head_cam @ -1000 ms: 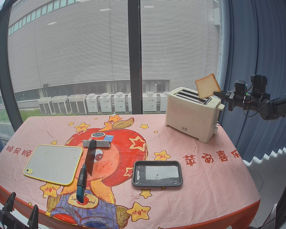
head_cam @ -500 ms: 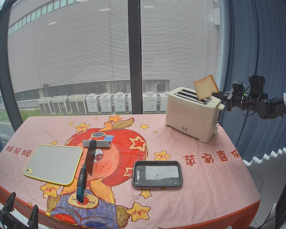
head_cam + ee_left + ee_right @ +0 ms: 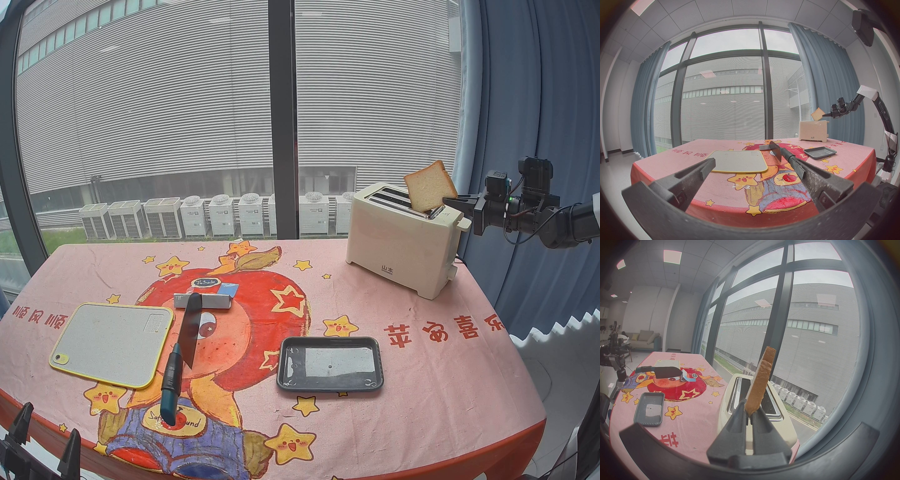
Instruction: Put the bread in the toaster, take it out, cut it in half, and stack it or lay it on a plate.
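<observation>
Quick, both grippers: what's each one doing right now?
Left gripper: open, holding nothing.
Right gripper: shut on the bread, over the toaster.

open gap between toaster (image 3: 403, 237) and tray (image 3: 330, 364), knife (image 3: 178, 356) beside board (image 3: 111, 344)

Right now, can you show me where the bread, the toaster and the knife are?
bread (image 3: 429, 186), head view, middle of the slice's flat face.
toaster (image 3: 395, 247), head view, its cream front wall.
knife (image 3: 189, 331), head view, the dark blade.
</observation>
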Available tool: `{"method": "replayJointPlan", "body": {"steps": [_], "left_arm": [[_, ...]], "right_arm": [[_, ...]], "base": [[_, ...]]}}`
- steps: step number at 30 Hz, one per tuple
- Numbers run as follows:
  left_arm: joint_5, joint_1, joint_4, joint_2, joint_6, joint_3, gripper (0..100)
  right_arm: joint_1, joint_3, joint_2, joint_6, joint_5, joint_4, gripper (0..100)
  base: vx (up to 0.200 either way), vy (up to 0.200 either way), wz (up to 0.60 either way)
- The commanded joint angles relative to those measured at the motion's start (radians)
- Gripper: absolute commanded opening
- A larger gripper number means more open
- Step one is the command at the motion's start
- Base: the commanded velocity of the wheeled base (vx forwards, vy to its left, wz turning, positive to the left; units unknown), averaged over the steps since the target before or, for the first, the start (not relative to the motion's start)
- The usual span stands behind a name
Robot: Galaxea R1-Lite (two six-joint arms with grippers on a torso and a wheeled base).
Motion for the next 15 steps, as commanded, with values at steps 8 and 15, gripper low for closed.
{"method": "replayJointPlan", "body": {"steps": [8, 15], "left_arm": [[0.001, 0.000, 0.000, -0.016, 0.000, 0.018, 100], [0.000, 0.000, 0.000, -0.016, 0.000, 0.018, 100]], "right_arm": [[-0.007, -0.002, -0.002, -0.002, -0.001, 0.013, 0], [0.002, 0.000, -0.016, -0.003, -0.006, 0.036, 0]], "base": [[0.000, 0.000, 0.00], [0.000, 0.000, 0.00]]}}
